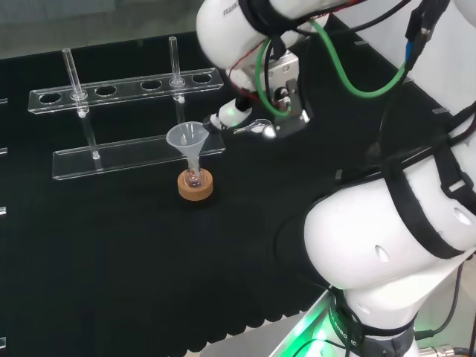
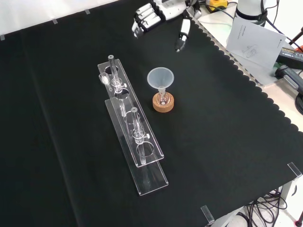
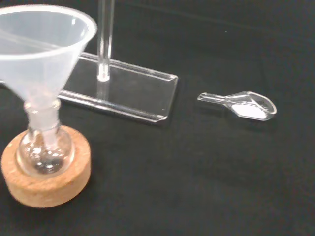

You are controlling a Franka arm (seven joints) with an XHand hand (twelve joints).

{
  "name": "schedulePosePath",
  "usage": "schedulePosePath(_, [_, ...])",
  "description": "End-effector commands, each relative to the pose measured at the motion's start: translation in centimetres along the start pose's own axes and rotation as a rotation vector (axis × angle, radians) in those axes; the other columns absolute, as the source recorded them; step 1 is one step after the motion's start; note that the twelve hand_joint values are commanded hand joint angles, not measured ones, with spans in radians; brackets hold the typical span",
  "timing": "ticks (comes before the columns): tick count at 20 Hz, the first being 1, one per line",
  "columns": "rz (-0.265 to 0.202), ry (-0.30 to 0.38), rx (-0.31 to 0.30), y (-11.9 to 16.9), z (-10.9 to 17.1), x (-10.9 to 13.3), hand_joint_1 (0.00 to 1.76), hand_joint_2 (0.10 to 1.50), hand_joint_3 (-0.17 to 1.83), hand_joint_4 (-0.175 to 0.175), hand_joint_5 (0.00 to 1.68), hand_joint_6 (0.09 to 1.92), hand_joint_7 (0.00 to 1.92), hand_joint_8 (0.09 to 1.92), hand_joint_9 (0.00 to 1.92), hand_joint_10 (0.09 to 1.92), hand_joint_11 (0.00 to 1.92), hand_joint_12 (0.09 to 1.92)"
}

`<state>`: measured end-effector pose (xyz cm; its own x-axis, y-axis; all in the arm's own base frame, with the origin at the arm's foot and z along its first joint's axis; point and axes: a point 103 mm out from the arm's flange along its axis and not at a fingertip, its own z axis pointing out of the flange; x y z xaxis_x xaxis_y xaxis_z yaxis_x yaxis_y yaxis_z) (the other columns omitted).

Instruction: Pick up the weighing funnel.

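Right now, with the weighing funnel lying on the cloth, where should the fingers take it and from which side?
Take the weighing funnel across the scoop's two side walls, coming down from above. It lies flat, open side up, with white powder inside; the thin stem offers little to pinch, I'd judge.

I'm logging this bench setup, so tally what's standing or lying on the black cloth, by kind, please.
Funnel: 1
Small flask: 1
Cork ring: 1
Weighing funnel: 1
Clear rack: 1
Glass tubes in the rack: 0
Total: 5
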<state>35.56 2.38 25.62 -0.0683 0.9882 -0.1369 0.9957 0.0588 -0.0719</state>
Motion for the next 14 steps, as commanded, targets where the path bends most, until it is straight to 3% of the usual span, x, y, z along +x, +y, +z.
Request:
schedulePosePath(1, [0.035, 0.047, 0.002, 0.7, -1.8, -3.6, 0.48, 0.71, 0.21, -0.07, 0.15, 0.09, 0.0, 0.54, 0.13, 0.77, 0.06, 1.47])
schedulePosePath(8, [0.071, 0.063, -0.016, 2.9, -2.3, -6.9, 0.5, 0.74, 0.19, -0.071, 0.22, 0.09, 0.09, 0.69, 0.25, 0.75, 0.1, 1.47])
schedulePosePath(14, [0.102, 0.052, 0.04, 6.5, -1.6, -9.6, 0.67, 0.75, 0.25, -0.066, 0.43, 0.09, 0.33, 0.72, 0.49, 0.65, 0.25, 1.39])
